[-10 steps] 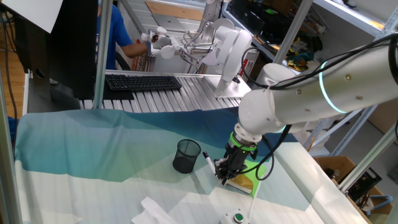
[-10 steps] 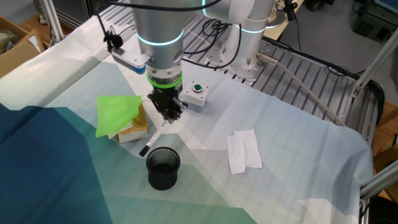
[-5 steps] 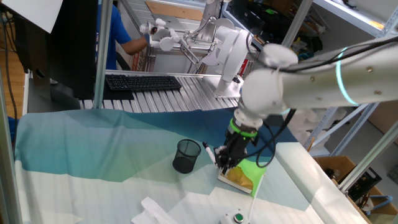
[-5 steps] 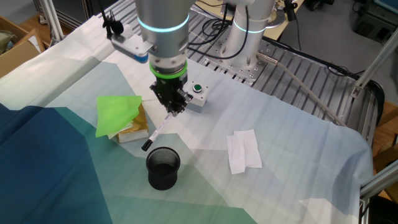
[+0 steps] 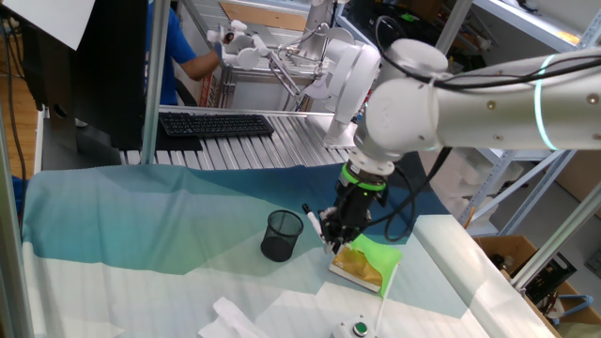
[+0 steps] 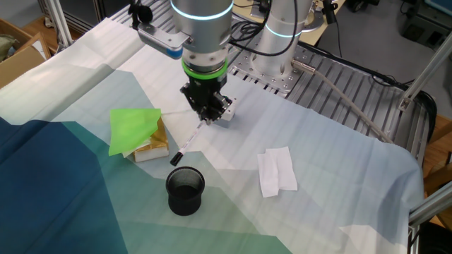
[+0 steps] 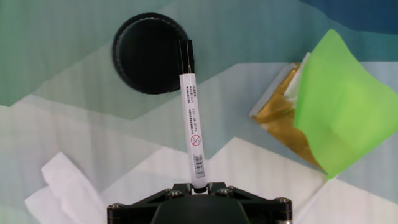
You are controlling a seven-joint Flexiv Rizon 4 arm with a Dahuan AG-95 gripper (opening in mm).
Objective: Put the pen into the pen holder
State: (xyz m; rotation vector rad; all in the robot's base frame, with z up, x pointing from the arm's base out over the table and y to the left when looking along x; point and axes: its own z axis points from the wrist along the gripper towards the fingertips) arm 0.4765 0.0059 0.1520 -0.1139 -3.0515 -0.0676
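Observation:
My gripper [image 5: 331,235] is shut on the pen [image 7: 192,124], a white-silver marker with a black cap end, and holds it in the air above the cloth. The pen also shows in one fixed view [image 5: 314,221] and in the other fixed view [image 6: 187,142], hanging tilted from the fingers. The pen holder [image 5: 282,235], a black mesh cup, stands upright and empty on the cloth, beside and below the pen tip. In the hand view the cup [image 7: 146,59] lies just left of the pen's dark tip. It also stands in the other fixed view [image 6: 185,190].
A yellow block under a green cloth [image 5: 371,263] lies right below the gripper, also in the other fixed view [image 6: 138,134]. A box with a green button [image 6: 224,109] sits behind the gripper. White tissues [image 6: 277,171] lie on the cloth. A keyboard [image 5: 216,124] lies at the back.
My gripper has risen with the pen and moved away from the yellow block, carrying the pen higher above the cloth near the cup.

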